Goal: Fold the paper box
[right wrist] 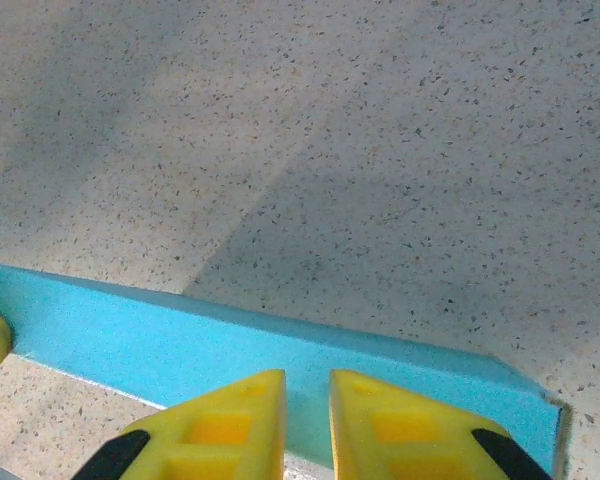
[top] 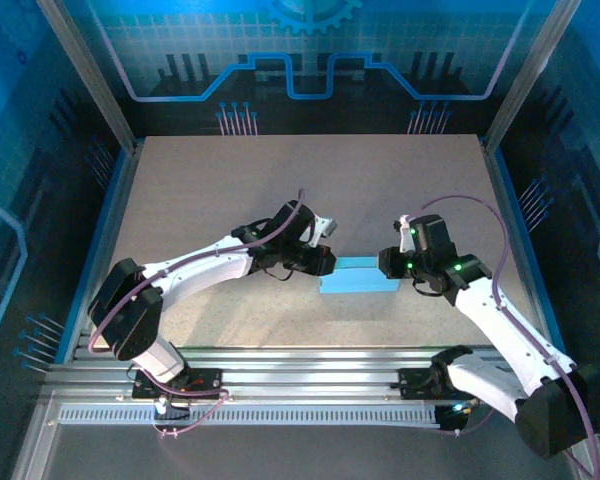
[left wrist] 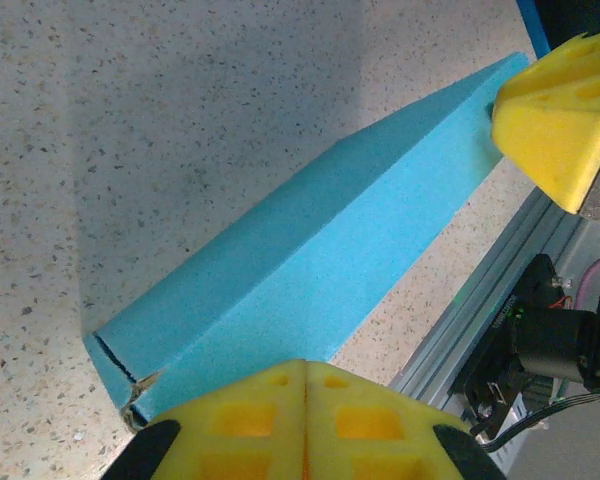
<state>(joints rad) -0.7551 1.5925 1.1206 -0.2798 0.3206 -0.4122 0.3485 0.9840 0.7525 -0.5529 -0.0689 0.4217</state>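
The paper box [top: 360,278] is a light blue, long box-shaped piece lying on the speckled table between my two grippers. My left gripper [top: 332,262] is at its left end. In the left wrist view the yellow fingertips [left wrist: 305,365] are shut tight over the box's near end [left wrist: 310,250], with nothing visible in the seam. A torn corner shows at its lower left. My right gripper [top: 386,265] is at the box's right end. Its jaws [right wrist: 307,375] stand a narrow gap apart just above the box's long edge [right wrist: 180,345], and nothing sits between them.
Aluminium rails [top: 300,365] run along the table's near edge, in front of the box [left wrist: 500,290]. Blue panelled walls and metal posts fence the table [top: 280,180]. The right gripper's yellow finger [left wrist: 555,120] touches the box's far end.
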